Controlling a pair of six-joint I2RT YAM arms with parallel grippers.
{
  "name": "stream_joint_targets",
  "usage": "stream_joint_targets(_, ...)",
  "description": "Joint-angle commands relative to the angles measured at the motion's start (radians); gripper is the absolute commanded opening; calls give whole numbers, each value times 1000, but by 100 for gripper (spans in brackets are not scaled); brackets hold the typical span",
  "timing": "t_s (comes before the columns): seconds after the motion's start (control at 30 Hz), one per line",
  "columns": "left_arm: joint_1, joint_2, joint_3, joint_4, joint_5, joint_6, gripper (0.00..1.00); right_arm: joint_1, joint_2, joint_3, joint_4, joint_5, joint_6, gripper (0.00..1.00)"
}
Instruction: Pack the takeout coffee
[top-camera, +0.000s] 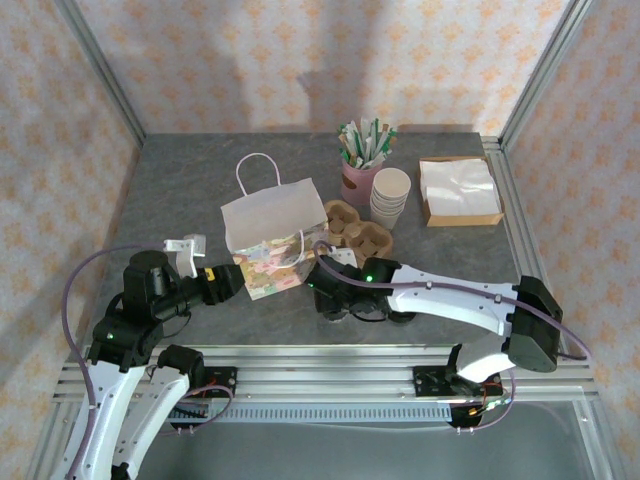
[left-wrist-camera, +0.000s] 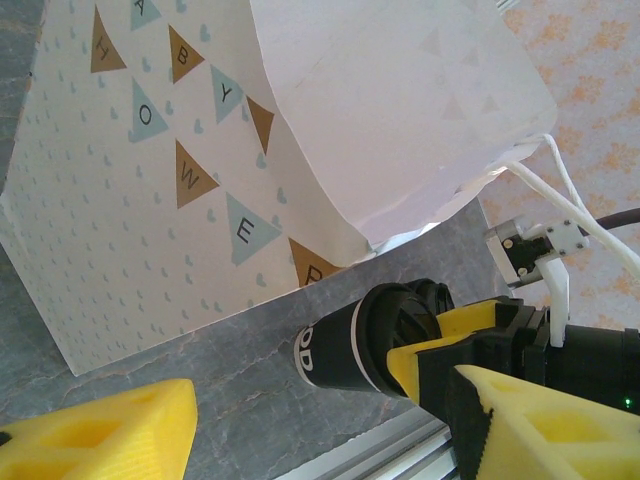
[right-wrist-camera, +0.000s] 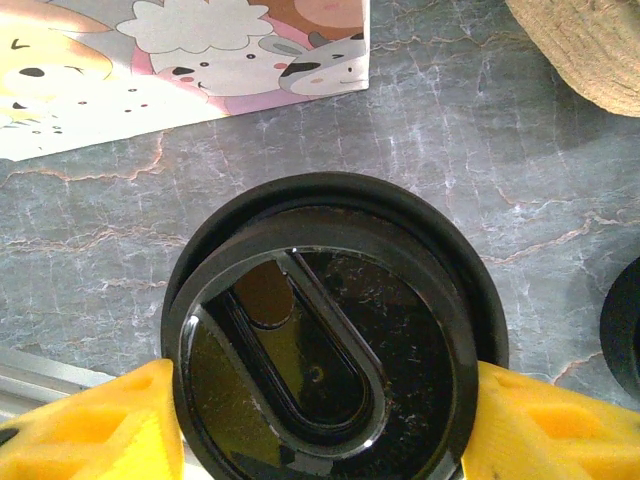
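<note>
1. Currently the right pincer (top-camera: 330, 286) is clenched on the takeout coffee (right-wrist-camera: 330, 340), a small cup under a round black plastic lid. One yellow finger (right-wrist-camera: 85, 430) presses each side of the lid rim.
2. The coffee is at the near middle of the grey marbled surface (top-camera: 180, 190), just in front of the bag's near right corner. I cannot tell whether its base touches the surface.
3. In the left wrist view the cup wall (left-wrist-camera: 335, 350) looks dark with white lettering, and a yellow finger of the right pincer overlaps it.
4. The white paper gift bag with a white cord handle (top-camera: 268, 225) stands upright at the middle of the surface. Its sides are printed with bunting and cartoon animals.
5. The left pincer (top-camera: 232, 282) is released, fingers wide apart with nothing between them, just beside the bag's near left corner.
6. A brown moulded cardboard cup carrier (top-camera: 358, 232) lies right of the bag.
7. Behind it are a stack of lidless cream paper cups (top-camera: 390, 195), a pink cup of wrapped straws (top-camera: 360, 180) and a brown tray of white napkins (top-camera: 460, 190).
</note>
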Motion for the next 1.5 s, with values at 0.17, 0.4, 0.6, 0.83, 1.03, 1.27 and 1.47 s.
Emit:
stream_joint_targets(0.17,-11,4,9,-20,-14,5,68,-33,26,-73,-189,-56,12,66)
stream_joint_targets(0.4,-12,8,8,-18,-14,3,68,-65,-63,-25,-150,-40,18,74)
stream_joint_targets(0.6,-12,13,8,-18,-19,3,68,-66,-67,21,-186,-21,9,80)
stream_joint_targets(0.83,-12,12,9,-21,-26,0,68,-68,-101,22,-160,-24,11,82)
stream_joint_targets(1.03,-12,18,9,-21,-31,-1,68,-69,-112,33,-146,-10,12,82)
stream_joint_targets(1.27,-11,24,10,-22,-30,0,68,-73,-123,37,-111,-28,-8,80)
stream_joint_targets(1.47,-11,25,12,-26,-35,2,68,-73,-147,36,-81,-26,-29,80)
